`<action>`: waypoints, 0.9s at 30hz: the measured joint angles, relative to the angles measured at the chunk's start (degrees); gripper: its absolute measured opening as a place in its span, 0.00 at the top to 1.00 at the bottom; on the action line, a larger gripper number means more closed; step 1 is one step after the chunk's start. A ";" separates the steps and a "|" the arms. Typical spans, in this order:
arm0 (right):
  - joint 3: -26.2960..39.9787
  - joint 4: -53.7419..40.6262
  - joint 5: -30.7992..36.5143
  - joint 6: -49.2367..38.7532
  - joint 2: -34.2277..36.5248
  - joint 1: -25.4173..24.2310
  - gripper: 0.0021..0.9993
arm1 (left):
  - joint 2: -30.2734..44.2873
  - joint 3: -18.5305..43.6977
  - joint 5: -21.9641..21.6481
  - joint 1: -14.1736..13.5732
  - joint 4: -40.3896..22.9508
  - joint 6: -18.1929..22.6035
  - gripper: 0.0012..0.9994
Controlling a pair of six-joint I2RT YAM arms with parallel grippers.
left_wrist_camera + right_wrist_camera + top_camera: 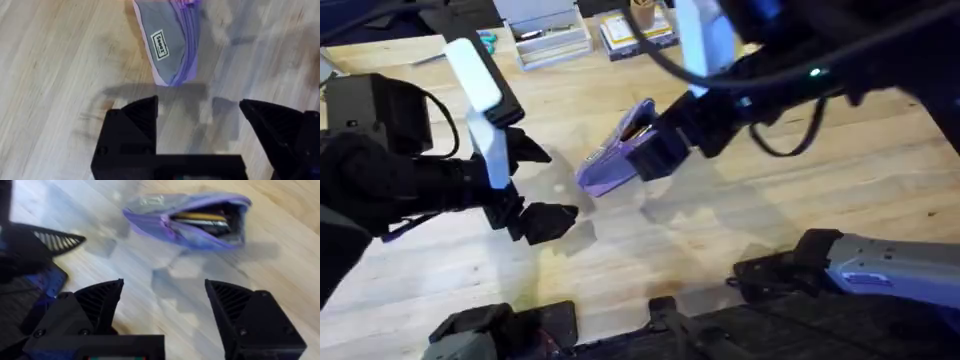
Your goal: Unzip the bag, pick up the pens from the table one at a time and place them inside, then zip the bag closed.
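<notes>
A small white label (160, 45) sits on the side of the bag (170, 45); its dark lettering is too blurred to read.

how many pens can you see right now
2: a yellow-tan pen and a silvery-grey pen just beneath it, both inside the open purple bag. More could be hidden deeper inside.

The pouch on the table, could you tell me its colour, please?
The pouch is lavender-purple with a grey side panel, clearest in the left wrist view.

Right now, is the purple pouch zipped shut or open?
Open: the pouch gapes at one end, with the pens visible inside.
</notes>
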 joint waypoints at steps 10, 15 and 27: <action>-9.96 15.86 2.99 8.02 1.94 5.70 0.01 | 0.82 0.00 0.06 0.00 0.02 0.42 0.01; -10.60 16.60 3.26 9.39 3.82 5.72 0.01 | 0.82 0.00 0.04 0.00 0.01 0.42 0.01; -11.28 21.54 3.48 11.01 12.33 6.31 0.07 | 0.82 0.00 0.04 0.00 0.01 0.43 0.01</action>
